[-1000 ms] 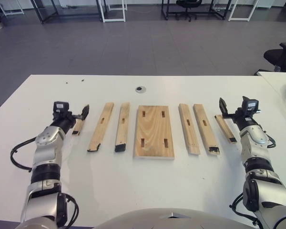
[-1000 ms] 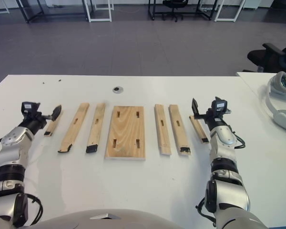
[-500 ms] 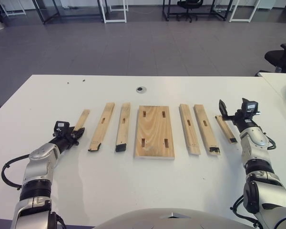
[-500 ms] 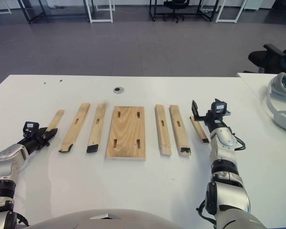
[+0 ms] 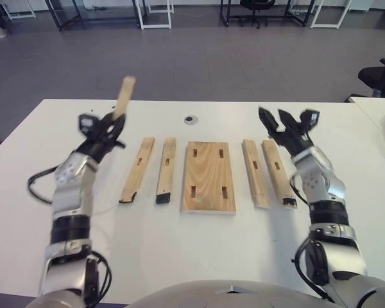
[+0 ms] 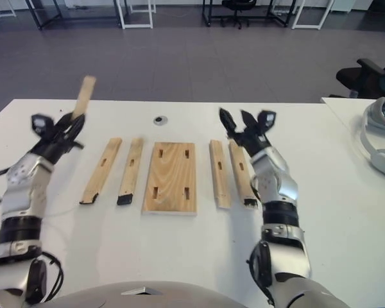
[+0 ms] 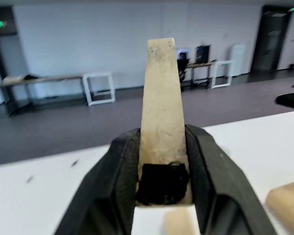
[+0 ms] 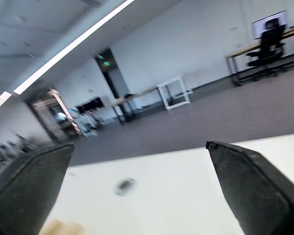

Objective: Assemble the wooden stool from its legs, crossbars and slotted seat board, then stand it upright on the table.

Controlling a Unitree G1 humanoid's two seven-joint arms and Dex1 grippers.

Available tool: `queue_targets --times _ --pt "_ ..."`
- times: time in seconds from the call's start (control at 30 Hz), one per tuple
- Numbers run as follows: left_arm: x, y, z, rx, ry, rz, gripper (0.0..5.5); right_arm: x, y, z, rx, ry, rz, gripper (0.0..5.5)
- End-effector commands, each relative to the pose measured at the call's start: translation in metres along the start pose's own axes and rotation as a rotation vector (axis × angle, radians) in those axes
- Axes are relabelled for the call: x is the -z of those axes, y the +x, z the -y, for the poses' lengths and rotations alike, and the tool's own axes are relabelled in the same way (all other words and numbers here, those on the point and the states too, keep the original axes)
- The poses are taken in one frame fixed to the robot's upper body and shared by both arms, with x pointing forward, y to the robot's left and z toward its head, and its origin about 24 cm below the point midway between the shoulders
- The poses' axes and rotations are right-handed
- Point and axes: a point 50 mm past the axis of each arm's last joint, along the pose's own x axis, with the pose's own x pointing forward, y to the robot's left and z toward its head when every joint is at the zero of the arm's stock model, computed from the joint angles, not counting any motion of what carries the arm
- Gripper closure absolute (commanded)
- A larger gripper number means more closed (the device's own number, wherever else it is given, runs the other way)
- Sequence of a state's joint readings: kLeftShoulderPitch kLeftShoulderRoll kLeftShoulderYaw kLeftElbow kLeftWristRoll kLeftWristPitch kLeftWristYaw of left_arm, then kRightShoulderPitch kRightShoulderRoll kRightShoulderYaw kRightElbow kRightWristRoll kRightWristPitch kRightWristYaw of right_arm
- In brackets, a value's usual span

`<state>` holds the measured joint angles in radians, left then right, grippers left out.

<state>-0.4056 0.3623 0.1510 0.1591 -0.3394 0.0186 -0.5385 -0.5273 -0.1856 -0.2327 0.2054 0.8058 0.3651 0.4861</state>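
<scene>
White table [image 5: 147, 237], round grommet [image 5: 190, 119], black office chair [image 5: 378, 74], grey floor [image 5: 212, 58]

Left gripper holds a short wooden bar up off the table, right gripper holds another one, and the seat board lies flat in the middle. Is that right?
Not quite. The right gripper is open and empty; the right wrist view shows nothing between its spread fingers. The rest holds: the left gripper holds a short wooden bar up off the table, and the seat board lies flat in the middle.
</scene>
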Motion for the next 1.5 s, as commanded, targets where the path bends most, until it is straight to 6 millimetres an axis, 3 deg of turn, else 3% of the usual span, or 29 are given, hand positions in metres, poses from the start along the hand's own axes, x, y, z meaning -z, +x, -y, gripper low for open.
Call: queue_targets --times 0.03,0.13,0.2,0.53,0.93,1.13,1.17,1.23,1.33,1.43,1.5 --pt "-0.025 0.043 0.063 0.265 0.085 0.1 4.21 -0.011 0.045 -0.079 -0.275 0.208 0.019 0.46" --pt "-0.032 0.052 0.09 0.362 0.094 0.146 4.21 -0.004 0.051 -0.09 -0.29 0.3 -0.011 0.46" --pt "-0.033 0.053 0.099 0.399 0.104 0.151 4.21 -0.007 0.051 -0.092 -0.286 0.362 0.006 0.79" --pt "-0.032 0.042 0.095 0.406 0.152 0.138 4.21 -0.009 0.038 -0.077 -0.189 0.366 0.001 2.56" --pt "-0.032 0.039 0.094 0.454 0.214 0.124 4.21 -0.004 0.031 -0.076 -0.186 0.373 -0.063 4.94" --pt "-0.026 0.035 0.1 0.502 0.185 0.096 4.21 0.002 0.023 -0.07 -0.151 0.324 -0.066 5.09" --pt "-0.024 0.034 0.1 0.505 0.182 0.081 3.83 0.003 0.021 -0.068 -0.14 0.319 -0.062 5.09" --pt "-0.017 0.032 0.097 0.484 0.163 0.046 3.54 0.002 0.008 -0.051 -0.044 0.28 -0.008 5.09" --pt "-0.007 0.024 0.085 0.397 0.14 -0.001 3.08 0.006 -0.031 -0.021 0.179 0.186 0.069 5.09" --pt "0.001 0.014 0.074 0.256 0.081 -0.018 2.5 0.028 -0.069 -0.004 0.352 0.031 0.022 5.09" --pt "0.006 0.01 0.071 0.179 0.063 -0.03 2.24 0.041 -0.081 0.002 0.425 -0.001 -0.002 5.09"
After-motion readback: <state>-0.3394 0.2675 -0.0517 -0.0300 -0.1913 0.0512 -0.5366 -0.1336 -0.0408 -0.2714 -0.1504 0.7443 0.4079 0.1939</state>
